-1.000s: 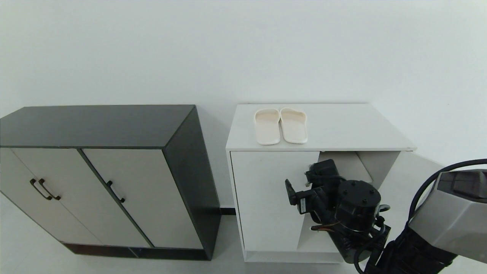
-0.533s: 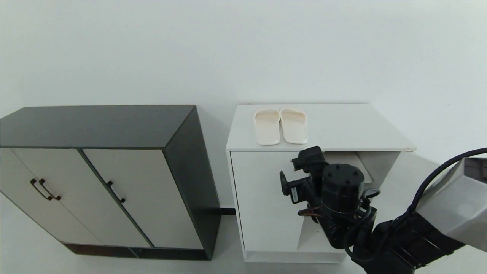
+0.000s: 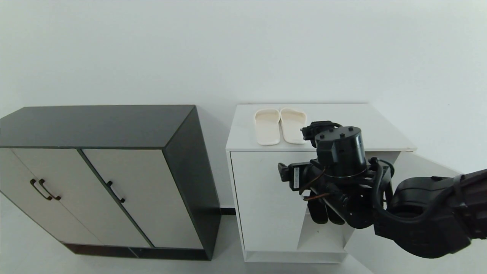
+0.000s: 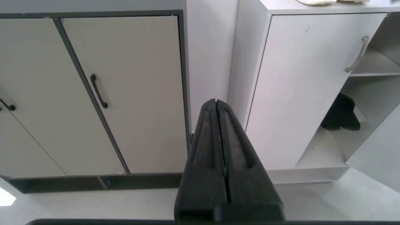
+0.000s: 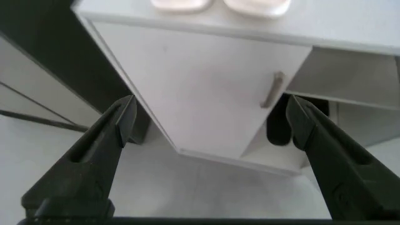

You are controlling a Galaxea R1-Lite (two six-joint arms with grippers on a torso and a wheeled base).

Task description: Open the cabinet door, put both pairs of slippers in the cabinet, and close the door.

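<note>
Atop the cabinet (image 3: 342, 129), cream slippers (image 3: 271, 127) look light, bendy. Your right end effector (image 5: 206, 112) gapes wide; pinch their inner edges.

My right arm (image 3: 418, 213) blocks the open compartment (image 3: 323, 239) — black slippers (image 5: 278, 128) partly behind the door (image 5: 206, 94), cream slippers (image 5: 256, 6) cropped.

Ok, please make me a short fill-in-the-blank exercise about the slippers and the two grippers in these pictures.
1. The cream slippers lie on ___ of the white cabinet.
2. The black slippers are ___ the white cabinet, below its shelf.
3. The right gripper is ___.
4. The left gripper is ___.
Missing words: top; inside; open; shut.
</note>
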